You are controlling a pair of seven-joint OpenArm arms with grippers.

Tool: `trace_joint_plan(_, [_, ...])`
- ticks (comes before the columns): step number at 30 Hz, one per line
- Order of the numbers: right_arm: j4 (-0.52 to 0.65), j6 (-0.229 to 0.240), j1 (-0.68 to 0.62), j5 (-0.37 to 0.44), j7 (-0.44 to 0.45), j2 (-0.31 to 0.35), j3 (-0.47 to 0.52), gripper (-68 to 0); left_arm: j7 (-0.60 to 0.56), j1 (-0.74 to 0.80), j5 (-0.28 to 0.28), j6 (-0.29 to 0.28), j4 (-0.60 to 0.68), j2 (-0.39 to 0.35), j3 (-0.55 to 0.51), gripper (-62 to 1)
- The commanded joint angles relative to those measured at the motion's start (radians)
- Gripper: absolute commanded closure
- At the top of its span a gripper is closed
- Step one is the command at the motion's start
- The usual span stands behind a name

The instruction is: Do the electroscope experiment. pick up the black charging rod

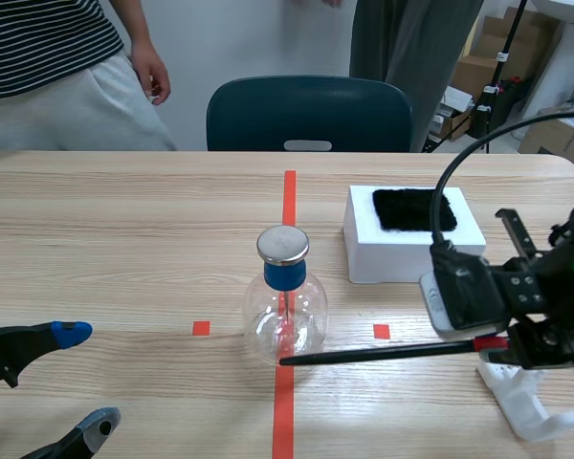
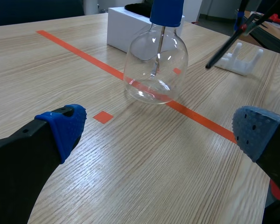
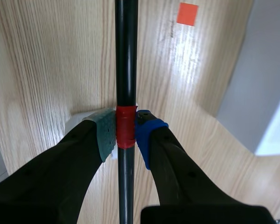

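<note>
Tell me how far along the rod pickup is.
Done: the right end effector is shut on the black charging rod at its red band. In hand: the rod looks lifted off the white stand. Left: likely bringing it to the metal cap of the flask; left end effector open.

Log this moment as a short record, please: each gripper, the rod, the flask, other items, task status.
right gripper: shut on the black rod at its red band
rod: roughly level, appears raised above the white stand; tip points toward the flask, apart from it
left gripper: open, low over the table, holding nothing
flask: upright on the red line, blue stopper, metal cap
white box: beyond the rod, black cloth on top
task status: rod gripped
</note>
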Motion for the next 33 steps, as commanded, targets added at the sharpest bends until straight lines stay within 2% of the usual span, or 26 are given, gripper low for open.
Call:
trace_joint_plan(1, [0.04,0.0,-0.027,0.002,0.038,0.047,0.042,0.0,-0.017,-0.006,-0.01,-0.002,0.005,-0.003,-0.006,-62.3])
trace_joint_plan(4, [0.075,0.0,-0.062,-0.002,0.072,0.076,0.081,0.0,-0.017,-0.006,-0.01,-0.002,0.005,-0.003,-0.006,-62.3])
trace_joint_plan(10, [0.076,0.001,-0.116,-0.047,0.067,0.07,0.087,0.0,-0.016,-0.006,-0.01,-0.002,0.005,-0.003,-0.006,-62.3])
trace_joint_plan(18, [-0.006,0.001,-0.13,-0.069,-0.014,-0.056,0.087,0.0,-0.016,-0.006,-0.01,-0.002,0.005,-0.003,-0.006,-62.3])
trace_joint_plan(25, [-0.071,0.024,-0.13,-0.069,-0.043,-0.129,0.086,0.0,-0.016,-0.006,-0.01,-0.002,0.005,-0.003,-0.006,-62.3])
trace_joint_plan(30, [-0.072,0.024,-0.13,-0.069,-0.045,-0.127,0.087,0.0,-0.016,-0.006,-0.01,-0.002,0.005,-0.003,-0.006,-62.3])
trace_joint_plan(33, [-0.056,0.024,-0.13,-0.069,0.002,-0.092,0.088,0.0,-0.016,-0.006,-0.01,-0.002,0.005,-0.003,-0.006,-62.3])
